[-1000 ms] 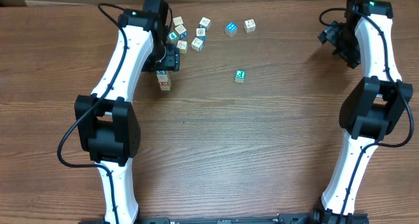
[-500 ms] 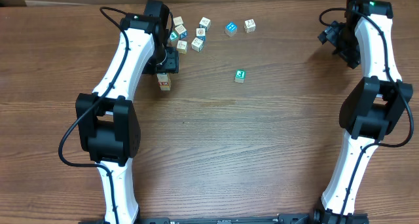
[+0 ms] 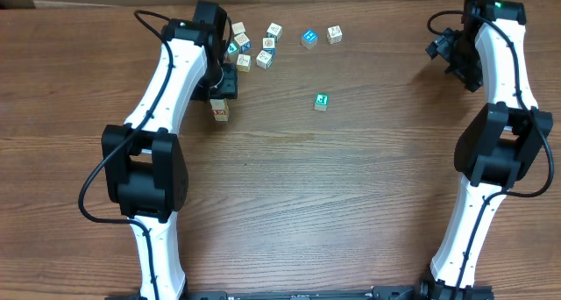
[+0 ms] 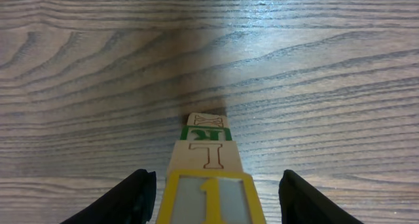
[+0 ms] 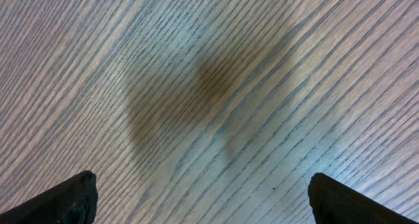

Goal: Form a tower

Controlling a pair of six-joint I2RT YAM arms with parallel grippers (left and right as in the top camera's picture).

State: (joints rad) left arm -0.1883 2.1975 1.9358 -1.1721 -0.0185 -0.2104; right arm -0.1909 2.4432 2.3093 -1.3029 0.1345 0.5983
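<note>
- The tower [image 3: 219, 110] stands on the table [image 3: 351, 203], left of centre.
- The left gripper [image 4: 217, 188] straddles its top cube [image 4: 209, 201], jaws spread, with a gap on one side.
- Loose cubes [image 3: 263, 46] lie beyond.
- The right gripper [image 5: 203, 198] hangs wide open, far right.

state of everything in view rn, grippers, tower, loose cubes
tower: upright, seemingly four cubes stacked
top cube: seated on the tower, between the left fingers
left gripper: open, straddling the top cube, gap on one side
right gripper: wide open, empty, over bare table
loose cubes: scattered singly on the table
green cube: lying alone, apart from the rest
</note>
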